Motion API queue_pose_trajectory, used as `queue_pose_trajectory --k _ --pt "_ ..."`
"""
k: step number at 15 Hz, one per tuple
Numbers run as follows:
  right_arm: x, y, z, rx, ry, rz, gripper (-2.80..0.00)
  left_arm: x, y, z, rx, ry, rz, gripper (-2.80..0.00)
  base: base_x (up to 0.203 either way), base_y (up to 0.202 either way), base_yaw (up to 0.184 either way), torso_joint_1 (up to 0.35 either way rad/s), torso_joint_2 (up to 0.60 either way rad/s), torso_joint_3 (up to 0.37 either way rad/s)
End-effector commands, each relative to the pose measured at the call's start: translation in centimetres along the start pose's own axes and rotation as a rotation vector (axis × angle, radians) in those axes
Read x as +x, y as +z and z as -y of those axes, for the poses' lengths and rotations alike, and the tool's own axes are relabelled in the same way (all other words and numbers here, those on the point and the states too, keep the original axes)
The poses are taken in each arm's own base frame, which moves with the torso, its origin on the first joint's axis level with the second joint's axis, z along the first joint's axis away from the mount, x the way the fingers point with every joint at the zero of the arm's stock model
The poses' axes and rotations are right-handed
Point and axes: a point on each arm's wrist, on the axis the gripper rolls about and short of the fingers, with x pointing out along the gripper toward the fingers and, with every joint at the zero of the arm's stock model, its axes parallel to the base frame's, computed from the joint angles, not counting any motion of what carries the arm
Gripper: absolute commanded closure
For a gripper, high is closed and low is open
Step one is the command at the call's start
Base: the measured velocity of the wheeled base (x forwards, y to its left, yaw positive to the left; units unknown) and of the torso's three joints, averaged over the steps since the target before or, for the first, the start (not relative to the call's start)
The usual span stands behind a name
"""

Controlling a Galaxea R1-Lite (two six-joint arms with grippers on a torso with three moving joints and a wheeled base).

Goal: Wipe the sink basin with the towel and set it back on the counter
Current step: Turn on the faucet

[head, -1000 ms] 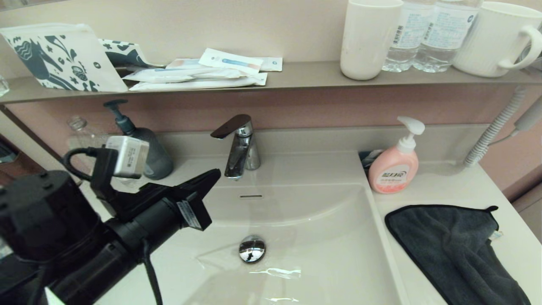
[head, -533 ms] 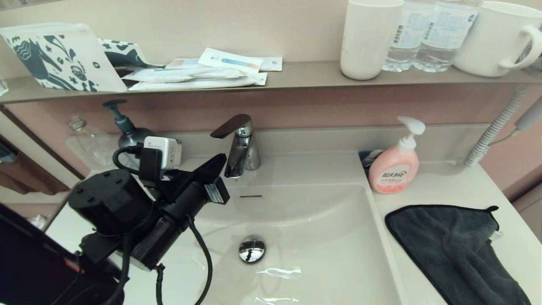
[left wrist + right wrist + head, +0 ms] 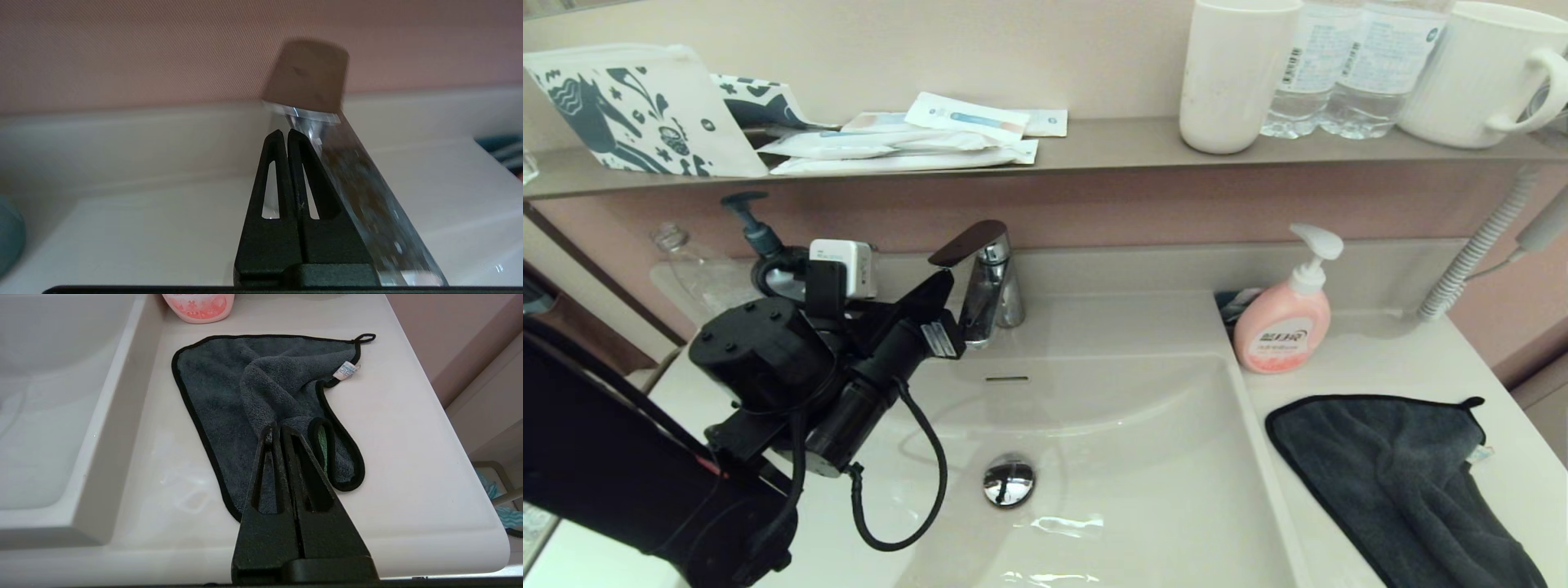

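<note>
The dark grey towel lies crumpled and flat on the right wing of the cream counter, beside the sink basin with its chrome drain plug. My left gripper is shut and empty, raised over the basin's back left corner, its tips right beside the chrome faucet. In the left wrist view the shut left gripper stands against the faucet. The right gripper is shut with nothing in it, hovering over the towel on the counter; it is out of the head view.
A pink soap bottle stands at the basin's back right corner. A grey pump bottle sits behind my left arm. The wall shelf above carries cups, water bottles and packets. A coiled hose hangs at the right.
My left arm has swung in from the lower left, and its shut gripper has come down and moved back toward the faucet. The towel has not moved.
</note>
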Motion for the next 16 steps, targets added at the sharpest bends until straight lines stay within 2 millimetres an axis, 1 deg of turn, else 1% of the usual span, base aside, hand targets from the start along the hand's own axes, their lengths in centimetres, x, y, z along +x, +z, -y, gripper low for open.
queue_pose_trajectory --k 1,3,5,10,14,16 --pt "0.0 0.0 0.0 0.0 0.0 0.0 0.0 0.1 1.1 -0.1 -0.01 0.005 0.053 0.0 0.0 0.0 0.0 0.0 0.0 0.0" --pt "0.0 0.0 0.0 0.0 0.0 -0.002 0.0 0.3 2.4 -0.1 -0.014 0.004 0.065 0.0 0.0 0.0 0.0 0.0 0.0 0.0" --pt "0.0 0.0 0.0 0.0 0.0 0.0 0.0 0.6 3.3 0.0 -0.018 0.008 0.081 0.0 0.0 0.0 0.0 0.0 0.0 0.0" --pt "0.0 0.0 0.0 0.0 0.0 -0.001 0.0 0.3 3.7 0.3 -0.021 0.007 0.079 0.0 0.0 0.0 0.0 0.0 0.0 0.0" --pt "0.0 0.0 0.0 0.0 0.0 -0.002 0.0 -0.8 3.8 0.0 -0.019 0.009 0.069 0.0 0.0 0.0 0.0 0.0 0.0 0.0" --pt "0.0 0.0 0.0 0.0 0.0 0.0 0.0 -1.1 4.5 -0.1 -0.022 0.024 0.085 0.0 0.0 0.0 0.0 0.0 0.0 0.0"
